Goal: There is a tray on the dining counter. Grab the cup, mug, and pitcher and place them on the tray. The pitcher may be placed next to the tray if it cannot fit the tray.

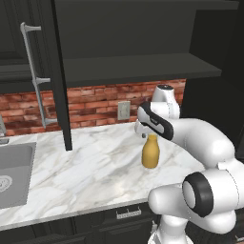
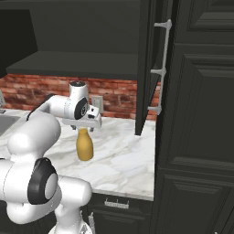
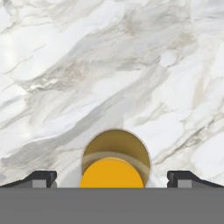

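The pitcher (image 1: 150,152) (image 2: 84,145), a yellow-orange bottle-shaped carafe, stands upright on the marble counter (image 1: 86,171) in front of the brick backsplash. My gripper (image 1: 144,135) (image 2: 84,127) hangs right above its neck, pointing down, open and holding nothing. In the hand view I look down on the pitcher's mouth (image 3: 114,162), which sits between my gripper's (image 3: 112,178) two spread fingertips at the bottom edge. The tray, the cup, the mug and the dining counter are out of view.
A sink (image 1: 14,174) is set into the counter at the far left. An open dark cabinet door (image 1: 59,71) (image 2: 146,68) with a metal handle hangs over the counter. A dark shelf runs overhead, and a tall dark cabinet (image 2: 196,137) closes the right side.
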